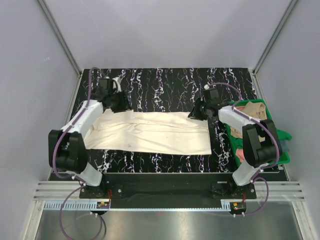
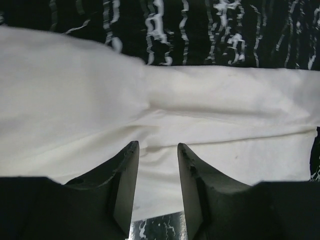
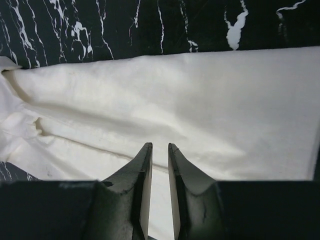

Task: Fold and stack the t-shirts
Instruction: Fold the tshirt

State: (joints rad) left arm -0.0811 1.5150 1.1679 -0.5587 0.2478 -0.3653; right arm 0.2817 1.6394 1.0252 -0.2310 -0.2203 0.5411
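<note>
1. The large cream soft-cloth t-shirt (image 1: 150, 132) lies as a long flat band across the middle of the top view, on the black, white-veined marble-patterned table (image 1: 165, 82). It looks already folded lengthwise, so the step in hand is probably the crosswise fold
2. The left gripper (image 2: 157, 145) sits over the band's upper-left corner, jaws spread with nothing between them. The right gripper (image 3: 160, 145) sits over the upper-right edge, jaws only narrowly parted and also empty. Neither touches the cloth
3. Widen the right jaws before descending, then pinch at the very edge so every layer is caught
4. Carry one end low over the other and match the hems, so the layers do not slide
5. A tan cloth t-shirt (image 1: 252, 110) and a salmon-pink cloth t-shirt (image 1: 240, 154) wait in the green plastic bin (image 1: 282, 135) at the right of the frame
</note>
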